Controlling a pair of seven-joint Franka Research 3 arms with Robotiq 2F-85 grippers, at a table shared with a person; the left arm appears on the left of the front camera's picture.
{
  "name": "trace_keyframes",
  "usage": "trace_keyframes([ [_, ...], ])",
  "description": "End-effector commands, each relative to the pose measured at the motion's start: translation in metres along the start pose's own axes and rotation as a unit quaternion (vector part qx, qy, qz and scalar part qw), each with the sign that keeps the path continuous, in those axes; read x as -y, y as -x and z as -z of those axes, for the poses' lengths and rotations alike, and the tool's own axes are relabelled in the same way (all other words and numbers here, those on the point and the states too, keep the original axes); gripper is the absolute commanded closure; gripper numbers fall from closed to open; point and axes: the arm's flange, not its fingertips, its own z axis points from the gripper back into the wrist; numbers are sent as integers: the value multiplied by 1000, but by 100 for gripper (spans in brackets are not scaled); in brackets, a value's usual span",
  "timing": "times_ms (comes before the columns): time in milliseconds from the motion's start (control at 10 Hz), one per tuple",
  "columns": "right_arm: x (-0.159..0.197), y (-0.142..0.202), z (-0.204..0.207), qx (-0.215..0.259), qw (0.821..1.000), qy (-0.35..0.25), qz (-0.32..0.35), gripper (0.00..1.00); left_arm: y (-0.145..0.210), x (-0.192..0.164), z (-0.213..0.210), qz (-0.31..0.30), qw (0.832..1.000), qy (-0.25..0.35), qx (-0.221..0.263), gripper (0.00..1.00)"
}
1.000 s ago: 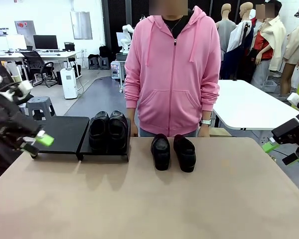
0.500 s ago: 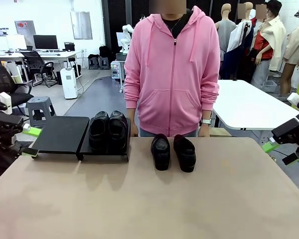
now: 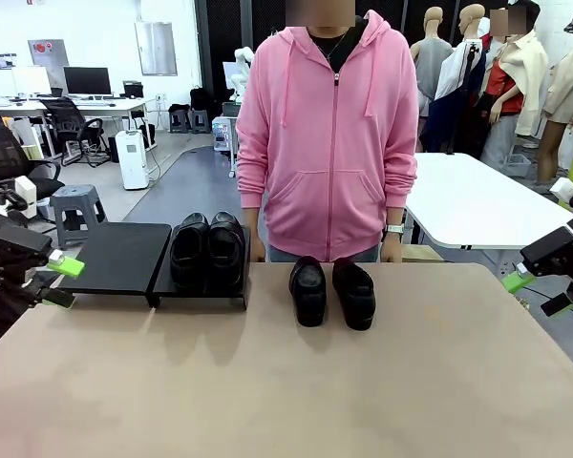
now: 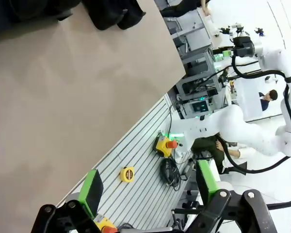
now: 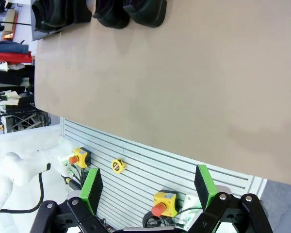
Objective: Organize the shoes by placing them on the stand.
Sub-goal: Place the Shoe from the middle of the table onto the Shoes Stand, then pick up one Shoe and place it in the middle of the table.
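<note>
Stand: loafer pair on right panel.
Second pair: right of stand.
Left gripper: jaws apart, left of stand.
Right gripper: jaws apart, far right of stand.

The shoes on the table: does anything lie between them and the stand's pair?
No; in the front view, bare table separates the loose shoes from the pair on the stand.

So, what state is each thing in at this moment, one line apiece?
Stand: left panel bare, right panel taken.
Racked shoes: upright, side by side on the right panel.
Loose shoes: upright, side by side on the table, near its far edge.
Left gripper: open, empty, near the stand's left end.
Right gripper: open, empty, by the table's right edge.
</note>
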Motion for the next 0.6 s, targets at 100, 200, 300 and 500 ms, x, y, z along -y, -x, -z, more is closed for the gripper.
trace_keyframes([
  [100,-2,-3,-2,2,1000,-11,-1,0,1,-3,-4,13,1000,3,0,0],
  [200,-2,-3,-2,2,1000,-11,-1,0,1,-3,-4,13,1000,3,0,0],
  [300,-2,-3,-2,2,1000,-11,-1,0,1,-3,-4,13,1000,3,0,0],
  [500,-2,-3,-2,2,1000,-11,-1,0,1,-3,-4,13,1000,3,0,0],
])
